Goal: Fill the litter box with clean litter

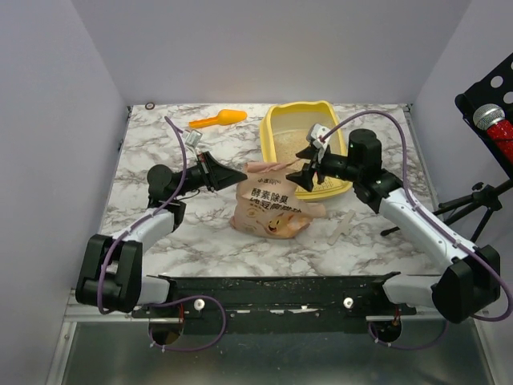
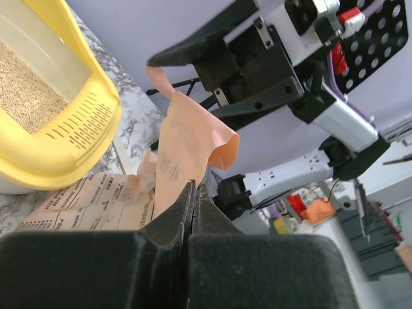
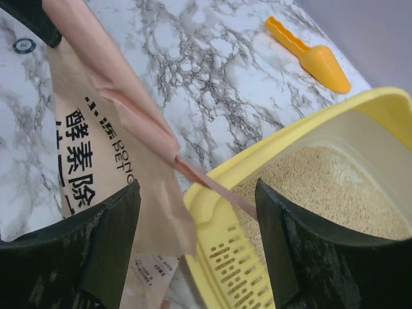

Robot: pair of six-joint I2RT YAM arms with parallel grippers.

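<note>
The left claw (image 1: 240, 173) is closed on the top edge of the pinkish bag (image 1: 271, 210), which is propped on the tabletop (image 1: 208, 233). The right claw (image 1: 308, 166) is spread wide, astride the bag's other edge without gripping it. Behind it, the clean litter (image 1: 290, 141) is seen inside the yellow litter box (image 1: 337, 111).

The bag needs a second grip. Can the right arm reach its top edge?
Probably yes: the open right gripper straddles the raised edge of the bag, nothing between; the left gripper pinches it.
</note>
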